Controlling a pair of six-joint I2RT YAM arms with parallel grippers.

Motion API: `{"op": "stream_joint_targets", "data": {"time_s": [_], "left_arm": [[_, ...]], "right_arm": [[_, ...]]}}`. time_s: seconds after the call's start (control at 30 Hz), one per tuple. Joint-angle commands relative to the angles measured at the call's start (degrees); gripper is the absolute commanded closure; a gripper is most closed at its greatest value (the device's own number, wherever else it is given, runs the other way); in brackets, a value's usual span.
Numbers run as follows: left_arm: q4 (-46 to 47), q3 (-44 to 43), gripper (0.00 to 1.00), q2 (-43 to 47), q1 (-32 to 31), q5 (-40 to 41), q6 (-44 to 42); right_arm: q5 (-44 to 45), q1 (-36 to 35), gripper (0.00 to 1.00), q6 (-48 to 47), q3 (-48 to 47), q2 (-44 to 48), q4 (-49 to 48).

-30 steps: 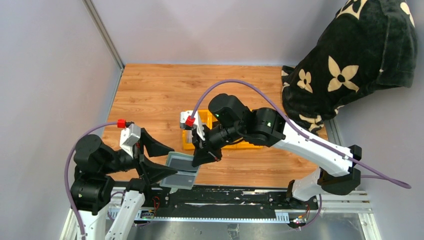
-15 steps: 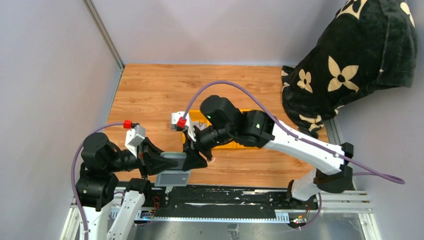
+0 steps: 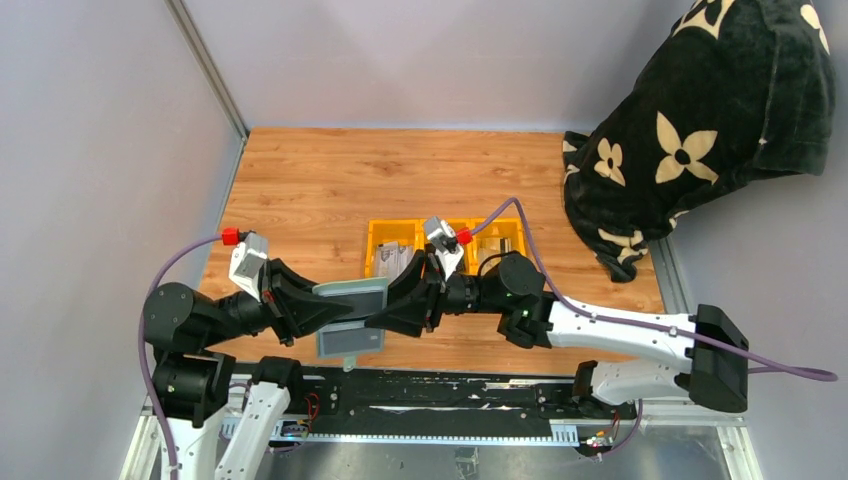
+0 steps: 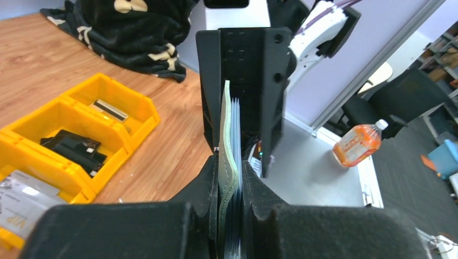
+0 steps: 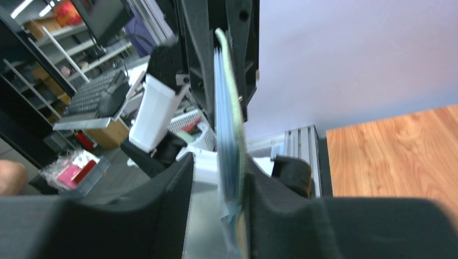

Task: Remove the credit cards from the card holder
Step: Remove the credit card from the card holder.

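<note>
The sage-green card holder (image 3: 352, 292) hangs above the table's near edge, its grey half (image 3: 350, 343) drooping below. My left gripper (image 3: 335, 316) is shut on it from the left; in the left wrist view the card holder (image 4: 229, 129) stands edge-on, pinched in my left gripper (image 4: 231, 181). My right gripper (image 3: 386, 316) reaches in from the right and stands open astride the card holder's (image 5: 229, 108) other edge; one finger touches it and a gap shows at the other (image 5: 178, 183). Thin blue-grey layers (image 5: 221, 140) show inside. Whitish credit cards (image 3: 395, 262) lie in the yellow bin.
The yellow three-compartment bin (image 3: 385, 228) sits mid-table behind the grippers, with a black object (image 4: 70, 145) in its middle compartment and a card (image 4: 21, 199) in the end one. A black flowered blanket (image 3: 700, 130) is heaped at the far right. A metal rail (image 3: 450, 410) runs along the near edge.
My left gripper shut on the card holder and raised it slightly. My right arm turned its gripper, which now comes in level onto the holder's right edge.
</note>
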State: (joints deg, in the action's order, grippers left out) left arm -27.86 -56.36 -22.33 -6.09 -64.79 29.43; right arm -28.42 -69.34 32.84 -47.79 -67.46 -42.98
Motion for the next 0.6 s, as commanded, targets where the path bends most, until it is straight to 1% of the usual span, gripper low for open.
{"op": "stream_joint_targets", "data": {"time_s": [0.0,0.07,0.1,0.13,0.17,0.2,0.23,0.27,0.3,0.33,0.37,0.43,0.5,0.57], "left_arm": [[13.11,2.54,1.0,2.83,-0.15,2.29,13.03],[10.39,2.15,1.0,2.86,-0.15,2.11,10.96],[8.19,1.62,1.0,2.78,-0.15,1.91,9.01],[5.41,0.97,0.94,2.61,-0.11,1.87,6.61],[0.49,0.05,0.76,2.28,-0.15,1.76,3.38],[-1.79,-0.89,0.66,1.76,-0.16,1.51,0.11],[-5.84,-2.09,0.55,1.08,-0.15,1.23,-3.6],[-10.86,-3.17,0.42,0.33,-0.15,0.89,-6.37],[-12.65,-3.82,0.38,-0.59,-0.14,0.21,-8.68],[-14.52,-3.9,0.34,-1.48,-0.15,-1.71,-10.01],[-14.99,-3.39,0.31,-2.11,-0.15,-4.82,-10.25],[-14.95,-2.23,0.31,-2.85,-0.15,-7.69,-10.22],[-14.95,-1.36,0.35,-2.91,-0.15,-9.51,-10.67],[-14.87,-0.27,0.42,-2.53,-0.15,-10.64,-10.88]], "right_arm": [[3.13,0.35,0.69,12.5,2.02,-2.85,-24.96],[3.58,0.35,0.9,14.41,2.77,-3.76,-27.63],[3.45,0.41,0.99,14.92,2.81,-3.41,-26.91],[2.75,0.66,1.0,14.91,2.43,-2.66,-24.33],[1.08,1.09,1.0,14.1,1.66,-1.45,-17.66],[0.06,1.37,1.0,12.95,0.37,-0.13,-12.78],[-1.05,1.54,1.0,10.47,-1.81,1.44,-4.03],[-2.45,1.58,1.0,6.26,-4.93,2.49,11.82],[-3.33,1.53,1.0,1.63,-9.28,2.71,19.46],[-5.08,1.52,1.0,-2.8,-13.48,2.02,33.85],[-7.8,1.5,1.0,-7.96,-17.36,0.89,42.92],[-10.85,1.49,1.0,-13.42,-25.14,-2.37,56.92],[-11.67,1.42,1.0,-17.67,-31.56,-5.99,67.2],[-11.74,1.33,1.0,-21.24,-37.29,-9.5,74.88]]}}
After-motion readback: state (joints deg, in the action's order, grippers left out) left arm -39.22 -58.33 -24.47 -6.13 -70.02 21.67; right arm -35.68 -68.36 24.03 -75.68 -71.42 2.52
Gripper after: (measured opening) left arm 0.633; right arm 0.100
